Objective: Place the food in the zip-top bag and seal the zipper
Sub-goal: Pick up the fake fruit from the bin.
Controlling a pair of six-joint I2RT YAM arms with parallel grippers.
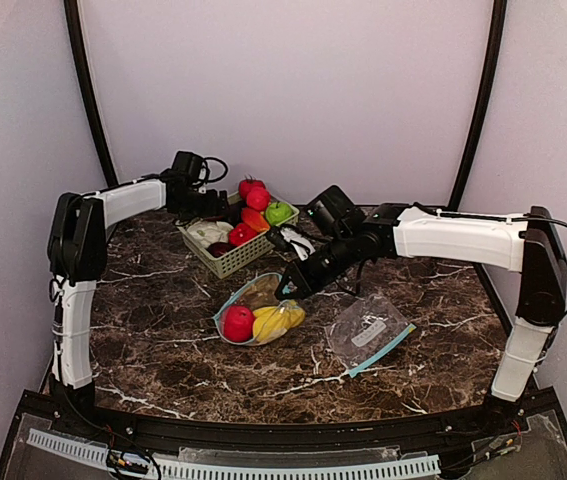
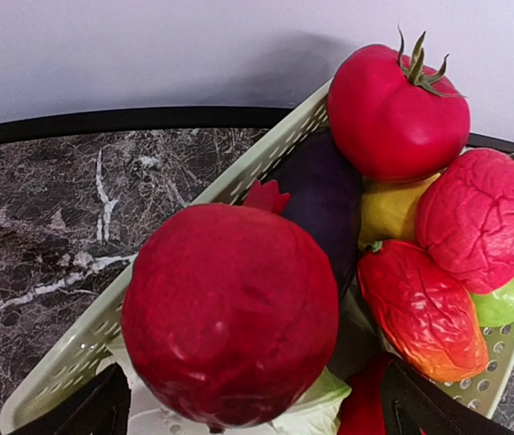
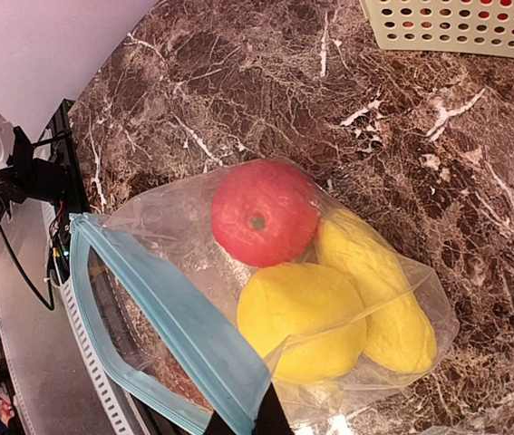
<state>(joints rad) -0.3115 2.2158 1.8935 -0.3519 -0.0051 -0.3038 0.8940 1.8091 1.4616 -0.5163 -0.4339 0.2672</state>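
My right gripper (image 1: 290, 285) is shut on the blue zipper rim (image 3: 170, 313) of a clear zip-top bag (image 1: 259, 312) and holds its mouth open on the marble. The bag holds a red fruit (image 3: 264, 211) and two yellow fruits, one round (image 3: 302, 319) and one long (image 3: 379, 292). My left gripper (image 1: 203, 204) is open over the back left of the pale green basket (image 1: 229, 262). Its fingers (image 2: 84, 412) stand either side of a dark red round fruit (image 2: 229, 313) lying on a pale cabbage (image 2: 320, 399). A tomato (image 2: 397, 113), an aubergine (image 2: 324, 195) and other red, yellow and green food fill the basket.
A second, empty zip-top bag (image 1: 368, 330) lies flat to the right of the filled one. The basket's corner also shows in the right wrist view (image 3: 456, 23). The back wall stands close behind the basket. The table's front rail (image 1: 263, 465) runs along the near edge.
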